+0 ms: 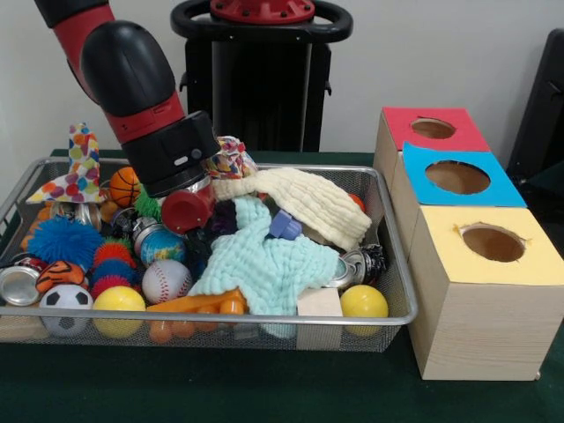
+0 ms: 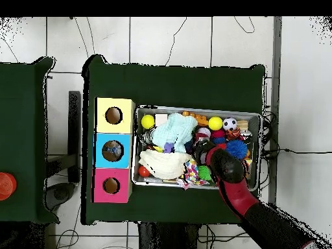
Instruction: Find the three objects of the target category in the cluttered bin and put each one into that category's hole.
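While the gripper [image 1: 187,204] sits buried among the bin [image 1: 388,300] toys, can't tell its grip (no readable writing anywhere), mint cloth [image 1: 264,264] just beside.

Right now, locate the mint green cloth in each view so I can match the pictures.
Front view: the mint green cloth lies in the middle of the wire bin, toward the near rim, just below the cream cloth.
Overhead view: it is in the bin's upper left part, above the cream cloth.
Shared landmark: the yellow-topped box.
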Controlling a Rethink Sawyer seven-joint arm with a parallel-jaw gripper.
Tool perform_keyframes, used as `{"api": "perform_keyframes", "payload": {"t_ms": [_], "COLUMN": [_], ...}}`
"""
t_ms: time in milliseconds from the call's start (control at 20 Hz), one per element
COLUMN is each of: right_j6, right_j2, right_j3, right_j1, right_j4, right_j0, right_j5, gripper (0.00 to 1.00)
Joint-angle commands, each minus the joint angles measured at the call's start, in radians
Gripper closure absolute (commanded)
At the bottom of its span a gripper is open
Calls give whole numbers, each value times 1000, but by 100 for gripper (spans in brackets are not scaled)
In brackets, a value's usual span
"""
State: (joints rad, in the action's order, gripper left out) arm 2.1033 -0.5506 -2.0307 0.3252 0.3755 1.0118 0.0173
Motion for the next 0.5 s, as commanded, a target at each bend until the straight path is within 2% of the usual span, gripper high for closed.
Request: {"api": "perform_keyframes", "payload": {"t_ms": [50,300,400,500], "right_j6": [233,272,305,307], "right_j2": [-109,-189,-232,-243], "right_j3": [-54,-102,-141,-156], "right_j1": [-54,-82,-86,-88], "right_j4": [-19,-7,23,27], "right_j0": [-2,58,84,98], "right_j5": [48,46,24,21], "gripper": [0,0,0,0]}}
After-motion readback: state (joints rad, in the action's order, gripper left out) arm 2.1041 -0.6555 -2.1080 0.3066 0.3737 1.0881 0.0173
